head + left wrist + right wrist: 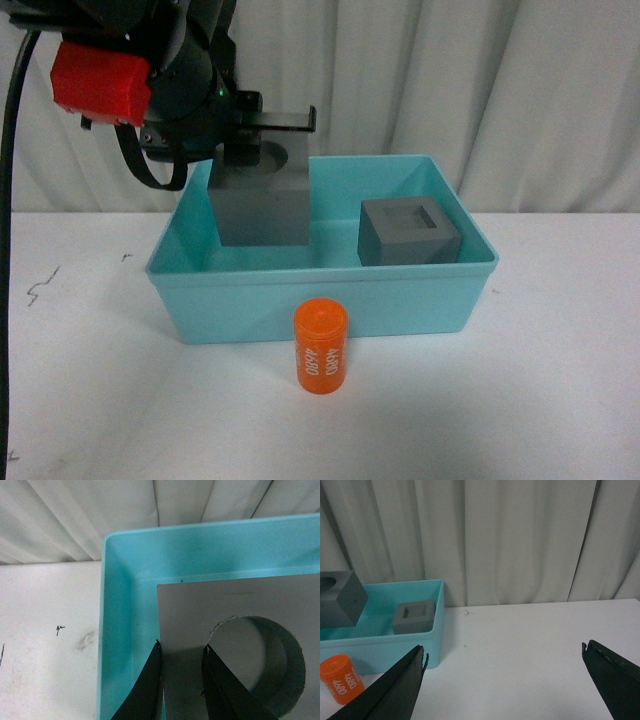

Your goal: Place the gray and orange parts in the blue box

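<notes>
Left gripper [182,646]: jaws narrow, clamped on one wall of the gray cube with the round recess [225,605]. One finger [147,690] lies against the cube's outer face and the other [222,690] sits inside the recess. Cube with round recess [262,210]: hangs directly under these jaws, inside the outline of the blue box [330,300] and near one corner of it, with its top above the box rim. Its underside is clear of the box floor. Gray cube with the square recess [408,235]: rests on the box floor, recess up, well apart from the left jaws and clear of the held cube. Orange cylinder [320,345] with white numbers: stands upright on the white table [560,400] outside the box, just beside the box's outer wall and apart from both sets of jaws. Right gripper [503,649]: jaws spread wide with nothing between them, held over bare table. From these jaws the box, both cubes and the cylinder [340,677] lie off past one fingertip. Red block [100,82]: mounted on the left arm behind its jaws. Pale curtain [450,80]: hangs beyond the table.
</notes>
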Robot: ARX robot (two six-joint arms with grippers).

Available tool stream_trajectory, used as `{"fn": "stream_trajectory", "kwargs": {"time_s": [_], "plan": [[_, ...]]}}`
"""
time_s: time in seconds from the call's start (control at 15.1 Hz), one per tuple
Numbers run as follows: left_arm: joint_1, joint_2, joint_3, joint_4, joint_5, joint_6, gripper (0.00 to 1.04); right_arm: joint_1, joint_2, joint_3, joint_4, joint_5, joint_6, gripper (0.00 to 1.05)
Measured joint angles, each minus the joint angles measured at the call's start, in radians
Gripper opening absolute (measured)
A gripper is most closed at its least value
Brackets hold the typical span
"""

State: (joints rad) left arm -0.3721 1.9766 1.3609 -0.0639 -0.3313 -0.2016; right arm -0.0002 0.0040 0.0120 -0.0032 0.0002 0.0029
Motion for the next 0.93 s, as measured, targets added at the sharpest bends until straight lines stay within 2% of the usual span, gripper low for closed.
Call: {"fn": "stream_trajectory", "kwargs": {"time_s": [0.46, 0.73, 0.93], "plan": [[0.054, 0.039, -0.014, -0.025, -0.007, 0.03, 0.16, 0.0, 0.0, 0.0, 0.0, 0.0, 0.0, 0.98], [0.048, -0.026, -0.072, 0.011, 0.071, 0.046, 0.74, 0.0, 0.0, 0.0, 0.0, 0.0, 0.0, 0.98], [0.048, -0.142, -0.135, 0.061, 0.108, 0.052, 0.97, 0.0, 0.0, 0.0, 0.0, 0.0, 0.0, 0.98]]}}
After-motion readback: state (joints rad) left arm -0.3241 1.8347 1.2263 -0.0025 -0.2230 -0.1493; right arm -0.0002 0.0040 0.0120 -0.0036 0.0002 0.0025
